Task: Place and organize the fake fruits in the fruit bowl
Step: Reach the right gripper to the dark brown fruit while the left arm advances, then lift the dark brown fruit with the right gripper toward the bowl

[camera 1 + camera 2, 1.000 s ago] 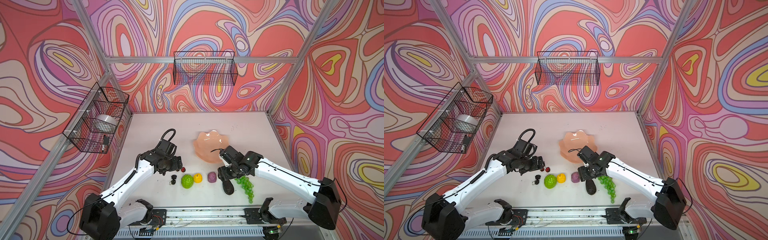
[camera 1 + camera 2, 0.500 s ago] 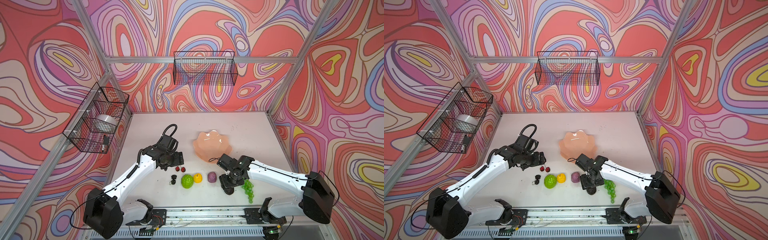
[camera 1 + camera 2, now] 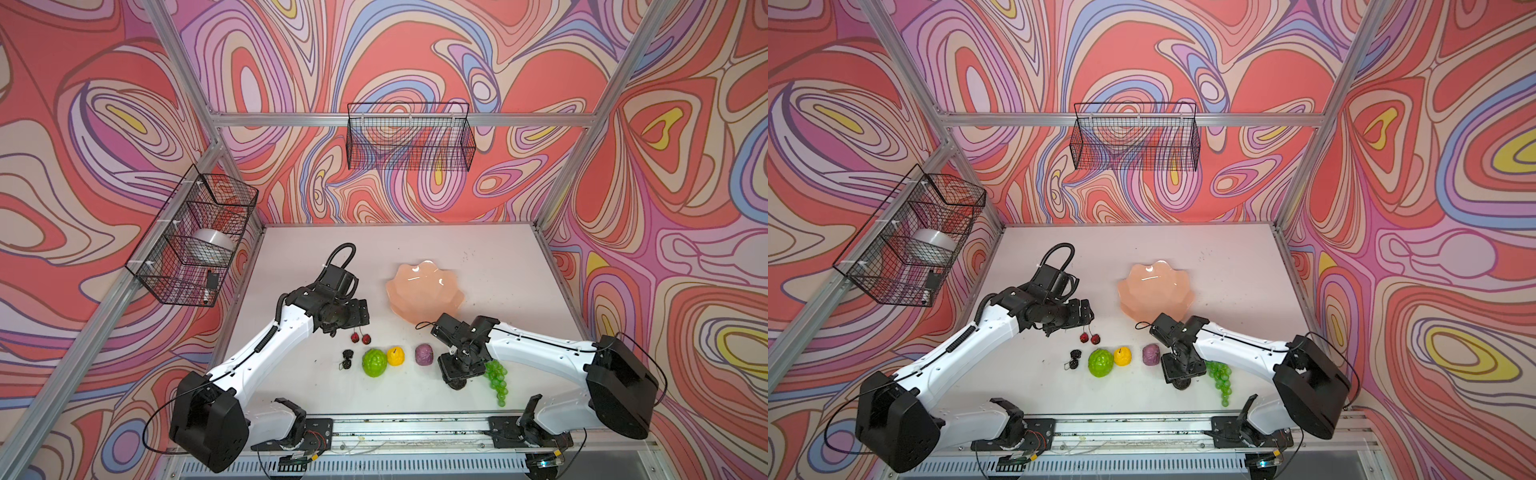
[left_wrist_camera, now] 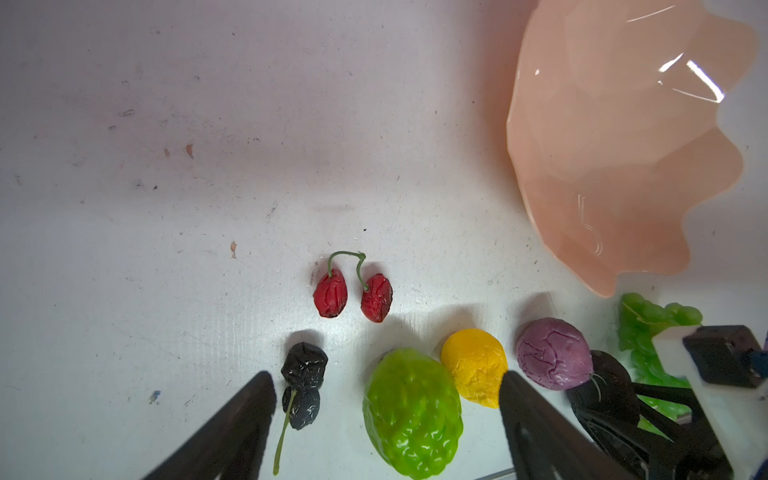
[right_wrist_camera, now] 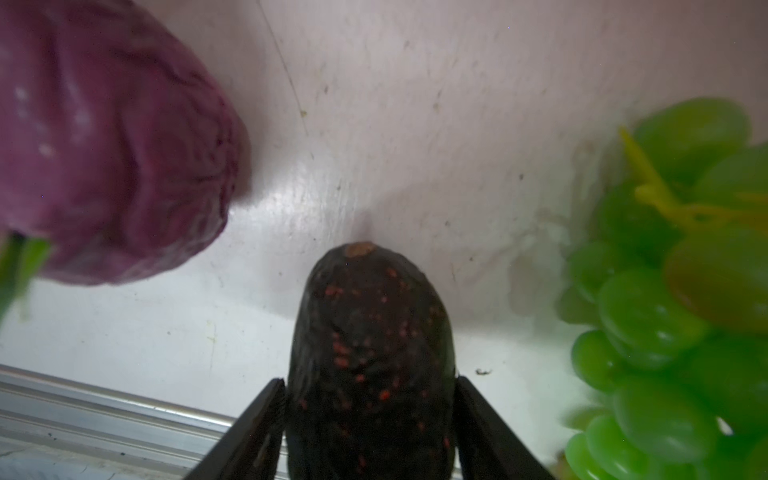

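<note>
The right gripper (image 5: 370, 386) is reaching down at the near right of the table (image 3: 498, 266) and is closing on the dark avocado (image 5: 370, 332). In the right wrist view, its two black fingers (image 5: 257, 432) are pressing against the avocado's opposite flanks, with the stem end pointing out past the fingertips. The avocado is lying low at the table between the purple bumpy ball (image 3: 424, 354) on its left and the green grape bunch (image 3: 496, 376) on its right, both close beside it but clear of the fingers. The left gripper (image 4: 387, 380) is hovering left of centre with its jaws spread wide and nothing between them. The red cherry pair (image 3: 360, 338) is lying on the table just to its near side, apart from the fingertips. Nearer than the cherries, a row of fruits is running left to right: the black berries (image 3: 347, 359), the bumpy lime-green ball (image 3: 374, 363), the yellow fruit (image 3: 395, 356) just beside it, then the purple ball, the avocado and the grapes. The fruit bowl (image 3: 424, 289) is sitting on the far side of this row, right of centre. It lies between the two grippers, and its near rim is passing behind the right arm's wrist in both top views. All the fruits are lying outside it.
</note>
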Robot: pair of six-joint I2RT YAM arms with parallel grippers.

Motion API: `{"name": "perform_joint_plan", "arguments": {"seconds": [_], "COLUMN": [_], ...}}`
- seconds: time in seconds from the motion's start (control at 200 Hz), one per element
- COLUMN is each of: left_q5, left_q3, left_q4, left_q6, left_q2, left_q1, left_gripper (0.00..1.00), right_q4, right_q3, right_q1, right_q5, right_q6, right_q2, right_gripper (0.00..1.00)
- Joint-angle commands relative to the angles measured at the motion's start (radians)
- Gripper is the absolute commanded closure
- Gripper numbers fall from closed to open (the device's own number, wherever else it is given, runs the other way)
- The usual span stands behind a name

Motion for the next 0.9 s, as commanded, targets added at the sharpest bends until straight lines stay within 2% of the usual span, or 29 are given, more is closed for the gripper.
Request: {"name": "perform_joint_plan", "arguments": {"seconds": [0.0,0.25,0.476,0.601,0.696,0.896], "left_q5": [0.000,-0.012,-0.016,-0.023,-0.019,0.003], "left_q3": [0.027,0.039,0.059,0.079,0.090,0.108], "left_q4": [-0.030,-0.036,-0.030,-0.038,-0.039,-0.063], "left_q6": [-0.001,0.000,-0.001,0.003,0.000,-0.005], "left_q2": [0.006,0.002,-0.015,-0.026,-0.039,-0.069], "left_q1": [-0.005,-0.004,-0.001,0.001,0.003,0.007], "left_gripper": [0.12,0.13,0.12,0.12,0.11,0.11], "right_q4": [0.040,0.042,-0.101,-0.217,-0.282,-0.313], "right_q3": [-0.006,-0.008,0.107,0.276,0.442,0.778], "right_q1": [0.006,0.007,0.006,-0.004,-0.039,-0.243], "right_q5": [0.008,-0.002,0.000,0.007,0.019,0.012], "right_q6": [-0.004,-0.011,-0.037,-0.084,-0.168,-0.435], "right_q2": [0.015,-0.007,-0.085,-0.086,-0.030,0.164], "right_gripper": [0.37,0.50,0.55,0.56,0.58,0.61]}}
